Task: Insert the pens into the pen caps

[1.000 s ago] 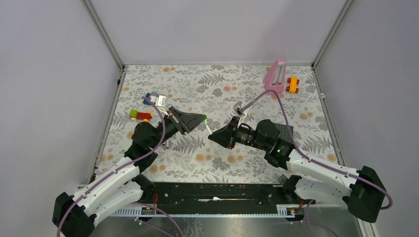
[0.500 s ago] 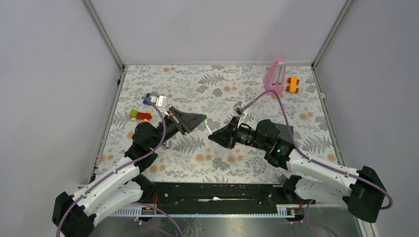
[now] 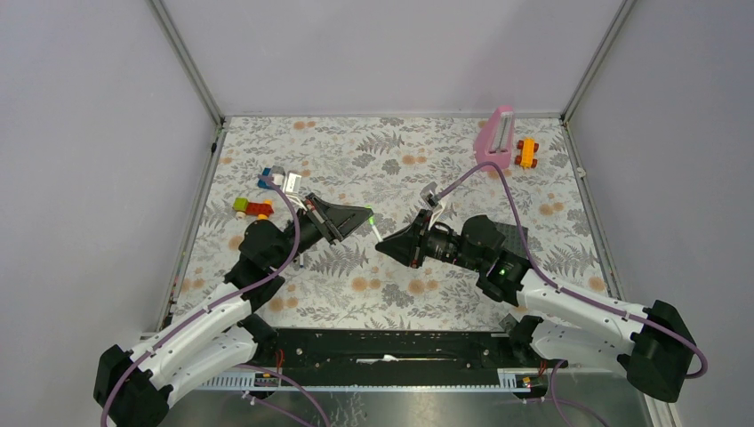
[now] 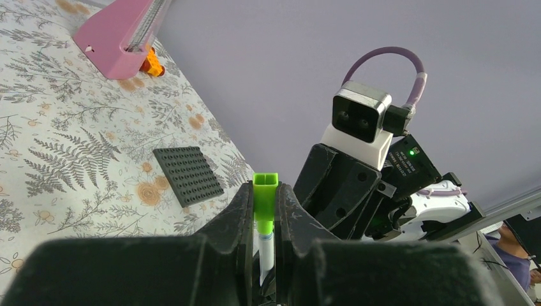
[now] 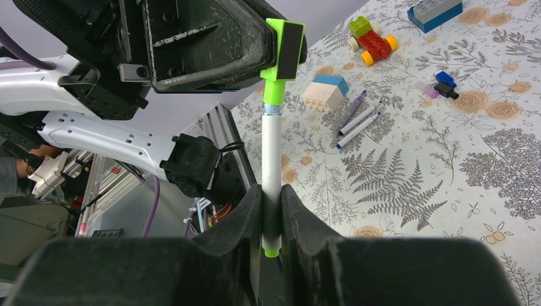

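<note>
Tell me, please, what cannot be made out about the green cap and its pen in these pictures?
- Tip of the pen: hidden inside the green cap in both wrist views; seating depth unknown.
- Pen and cap, top view: too small to tell joined from apart.
- The loose pens, right wrist view: tip colours too small.

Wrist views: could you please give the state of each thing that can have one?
pen: clamped in right gripper, tip in green cap.
green cap: clamped in left gripper.
spare pens: lying flat, ungripped.
blue cap: loose, off any pen.
black cap: loose, off any pen.
</note>
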